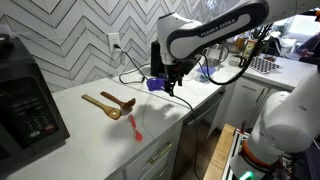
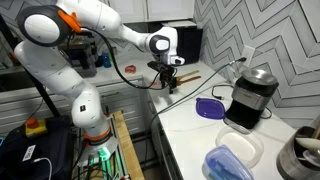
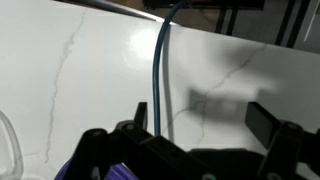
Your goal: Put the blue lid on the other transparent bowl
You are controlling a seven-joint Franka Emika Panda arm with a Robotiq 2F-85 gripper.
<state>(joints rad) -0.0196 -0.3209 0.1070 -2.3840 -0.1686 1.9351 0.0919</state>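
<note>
The blue lid point(image 2: 228, 163) lies on a transparent bowl at the near end of the counter in an exterior view. Another transparent bowl point(image 2: 247, 147) stands right behind it, uncovered. My gripper point(image 2: 169, 86) hangs over the far part of the counter, well away from both bowls; it also shows in an exterior view point(image 1: 171, 88). In the wrist view the gripper point(image 3: 200, 125) is open and empty above bare white counter. A darker purple-blue squat object point(image 2: 210, 107) sits between the gripper and the bowls and also shows beside the gripper point(image 1: 155, 84).
Wooden spoons point(image 1: 110, 105) and a small red utensil point(image 1: 136, 129) lie on the counter. A black appliance point(image 1: 25, 105) stands at one end, a steel and black appliance point(image 2: 250, 95) by the wall. A blue cable point(image 3: 158, 70) crosses the counter under the gripper.
</note>
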